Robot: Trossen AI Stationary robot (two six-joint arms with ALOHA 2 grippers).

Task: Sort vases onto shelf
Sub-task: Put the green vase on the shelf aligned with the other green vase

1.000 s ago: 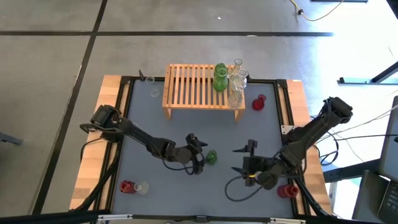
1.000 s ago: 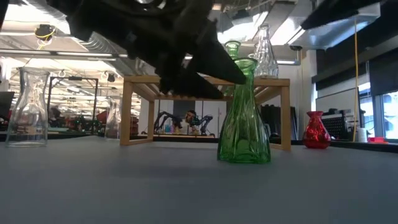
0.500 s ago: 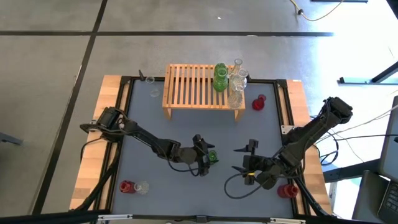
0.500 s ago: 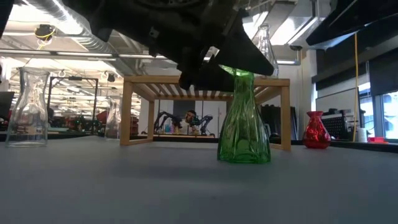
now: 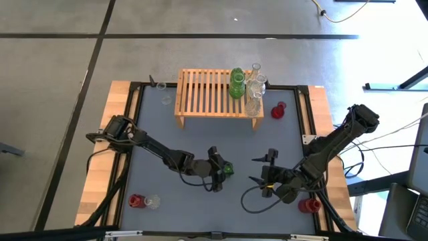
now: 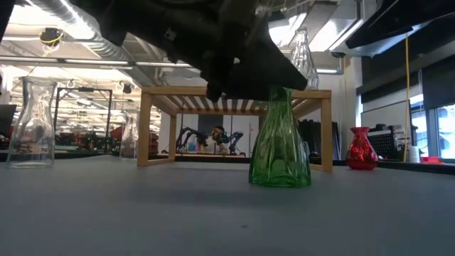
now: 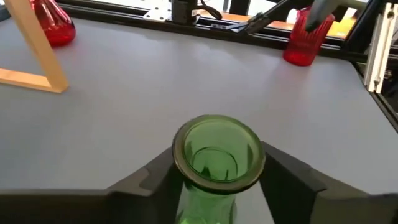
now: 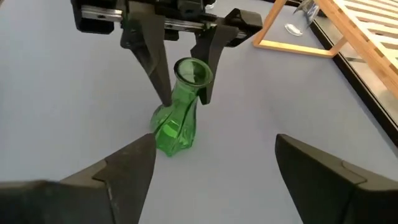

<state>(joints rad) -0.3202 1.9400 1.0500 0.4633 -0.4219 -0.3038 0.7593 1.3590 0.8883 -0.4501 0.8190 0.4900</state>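
Left tool (image 5: 223, 169) pinching the slim neck of a ribbed green glass vase (image 6: 279, 142)

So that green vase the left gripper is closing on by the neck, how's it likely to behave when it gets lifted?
The green vase looks like glass, so probably rigid, smooth and breakable. The left gripper straddles its narrow neck just under the flared rim, which may catch if it slips. Its wide ribbed base sits low, so it should hang upright but might swing.

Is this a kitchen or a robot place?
Most likely a robot lab. Two robot arms work at a framed table, more arms show in the room behind, and the ceiling has bare pipes like a workshop.
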